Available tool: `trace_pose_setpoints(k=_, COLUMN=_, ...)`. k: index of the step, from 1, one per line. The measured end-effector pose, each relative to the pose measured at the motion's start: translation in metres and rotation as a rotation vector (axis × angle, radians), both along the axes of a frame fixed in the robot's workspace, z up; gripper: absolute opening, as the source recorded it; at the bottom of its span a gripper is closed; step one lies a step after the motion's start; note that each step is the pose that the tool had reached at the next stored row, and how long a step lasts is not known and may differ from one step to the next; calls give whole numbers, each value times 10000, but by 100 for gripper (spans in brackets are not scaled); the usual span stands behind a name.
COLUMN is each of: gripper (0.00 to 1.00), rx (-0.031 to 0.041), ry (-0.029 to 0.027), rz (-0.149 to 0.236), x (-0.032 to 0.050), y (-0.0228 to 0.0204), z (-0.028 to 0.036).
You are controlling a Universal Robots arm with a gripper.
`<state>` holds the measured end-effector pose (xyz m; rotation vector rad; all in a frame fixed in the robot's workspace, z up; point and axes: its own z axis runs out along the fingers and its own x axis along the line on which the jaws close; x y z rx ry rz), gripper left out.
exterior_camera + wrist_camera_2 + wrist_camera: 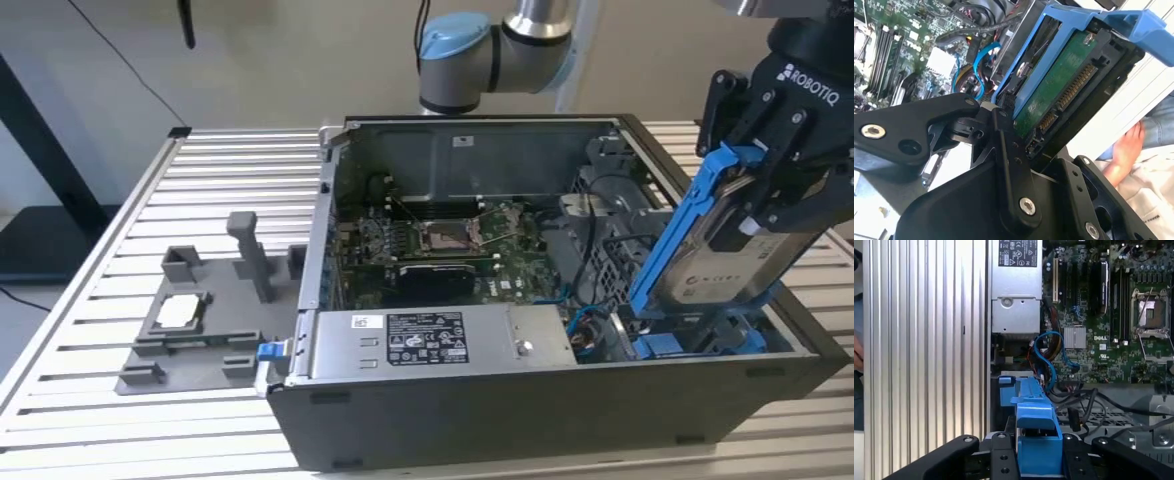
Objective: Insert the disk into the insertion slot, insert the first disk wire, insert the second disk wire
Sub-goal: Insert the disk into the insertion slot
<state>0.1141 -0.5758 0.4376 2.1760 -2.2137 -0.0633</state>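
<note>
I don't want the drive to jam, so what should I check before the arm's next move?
1. Grip: ok, jaws shut on the disk.
2. Disk in the insertion slot: not ok, it hangs tilted, lower end at the cage, upper end high.
3. Disk connector free of wires: ok, bare in the second wrist view.
4. Blue cables clear of the slot: cannot tell.
5. Person's hand away from the case: cannot tell; it shows beyond the disk.

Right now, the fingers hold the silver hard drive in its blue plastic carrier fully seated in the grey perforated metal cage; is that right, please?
Not seated: the exterior view shows the fingers holding the silver hard drive in its blue plastic carrier steeply tilted over the grey perforated metal cage.
</note>
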Motion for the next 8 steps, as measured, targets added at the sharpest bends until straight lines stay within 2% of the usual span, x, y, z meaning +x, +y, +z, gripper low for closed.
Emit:
trace_pose_setpoints(k=5, gripper=33, rx=16, ry=0, rz=12, x=2, y=0, z=-42)
trace_pose_setpoints(k=8, gripper=33, rx=16, ry=0, rz=11, x=2, y=0, z=-44)
